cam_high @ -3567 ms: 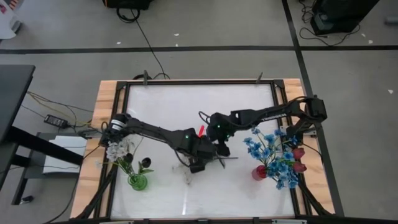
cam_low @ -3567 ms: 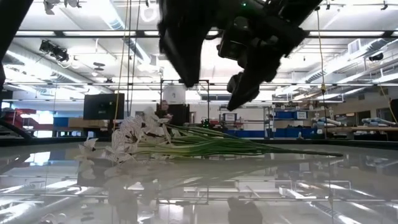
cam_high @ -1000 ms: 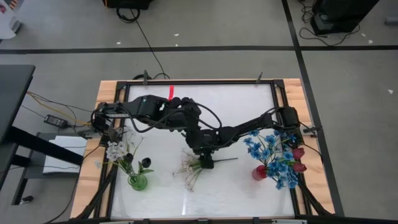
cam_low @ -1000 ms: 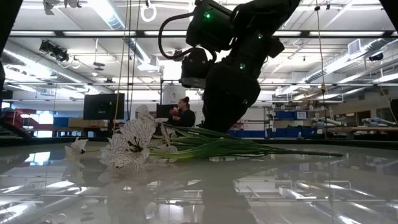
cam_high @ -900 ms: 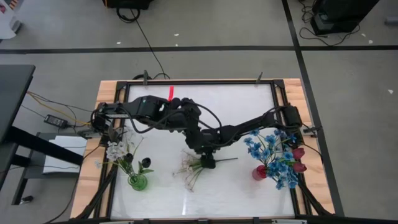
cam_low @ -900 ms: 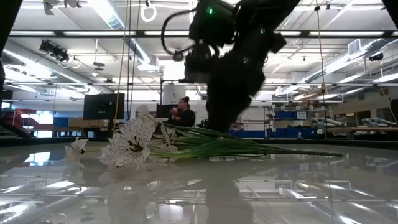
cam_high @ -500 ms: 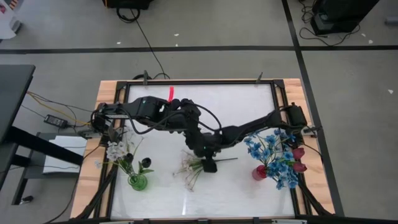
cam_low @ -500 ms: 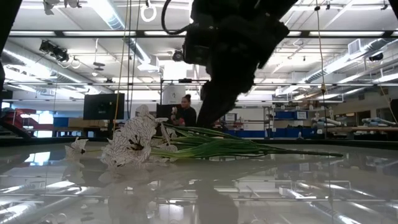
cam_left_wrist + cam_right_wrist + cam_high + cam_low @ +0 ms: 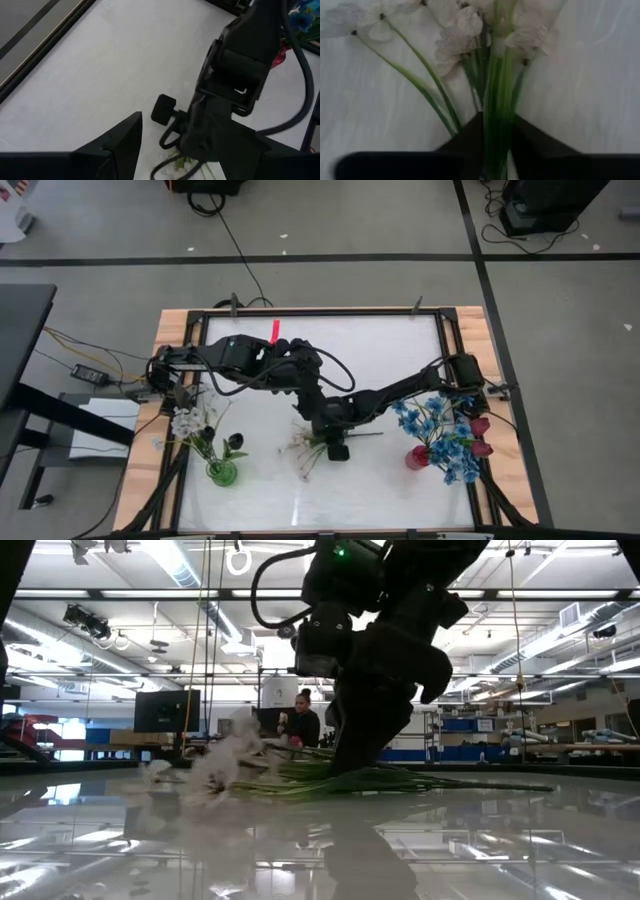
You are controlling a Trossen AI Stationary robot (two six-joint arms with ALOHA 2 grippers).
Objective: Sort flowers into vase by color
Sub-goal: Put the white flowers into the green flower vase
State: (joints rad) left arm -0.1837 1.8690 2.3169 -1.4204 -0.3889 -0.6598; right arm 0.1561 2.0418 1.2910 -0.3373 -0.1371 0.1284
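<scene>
Mid-table from above: right gripper [image 9: 327,435] down on white spray [image 9: 303,448], left gripper [image 9: 300,376] parked behind, clear of the pick. Low across the table: stems flat, blossoms lifting. Right wrist: fingers [image 9: 527,145] pinched on the stems for lifting. Left wrist: fingers [image 9: 122,142] apart, empty.

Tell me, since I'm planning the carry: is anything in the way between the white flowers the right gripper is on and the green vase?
Nothing visible. The right gripper pinches the white flowers by their stems, and bare table lies between them and the green vase. The left gripper hovers behind.
</scene>
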